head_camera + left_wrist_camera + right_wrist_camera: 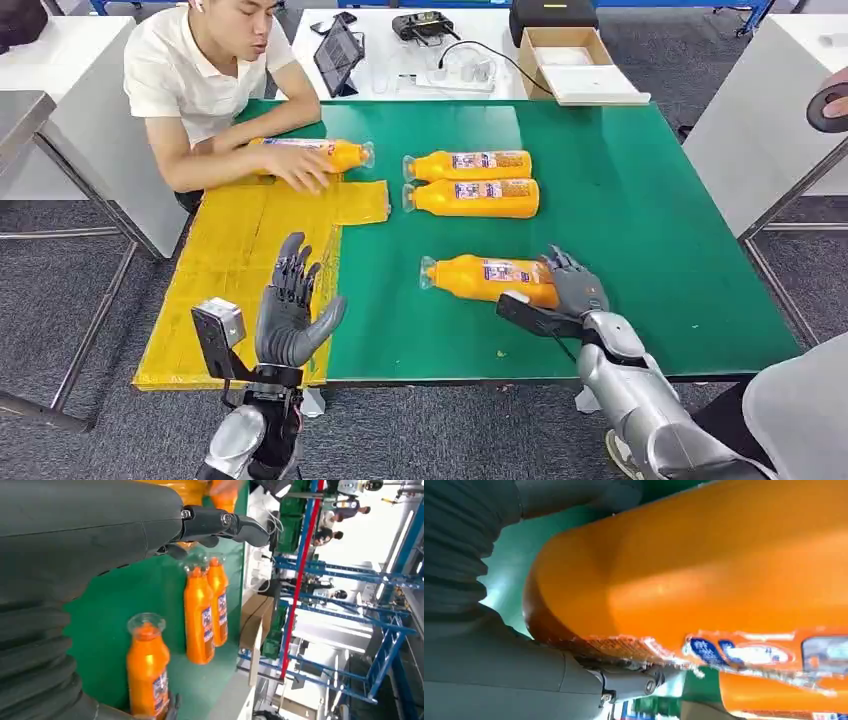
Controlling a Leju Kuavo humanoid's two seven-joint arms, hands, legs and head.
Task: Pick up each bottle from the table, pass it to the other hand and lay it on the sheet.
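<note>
An orange bottle (480,276) lies on its side on the green table (650,230), cap pointing left. My right hand (575,285) grips its base end; in the right wrist view the bottle (704,570) sits between the thumb and fingers of that hand (499,675). My left hand (290,310) is raised with fingers spread, empty, over the edge of the yellow sheet (230,270). Two more orange bottles (470,165) (475,197) lie side by side farther back. In the left wrist view my left hand (100,535) fills the left side, beside the near bottle (147,667).
A seated person leans on the sheet's far end, one hand (300,168) on another orange bottle (320,152) lying there. Behind the green table a white table carries a tablet (337,55) and a cardboard box (575,60). Another person's hand (830,100) shows at the right edge.
</note>
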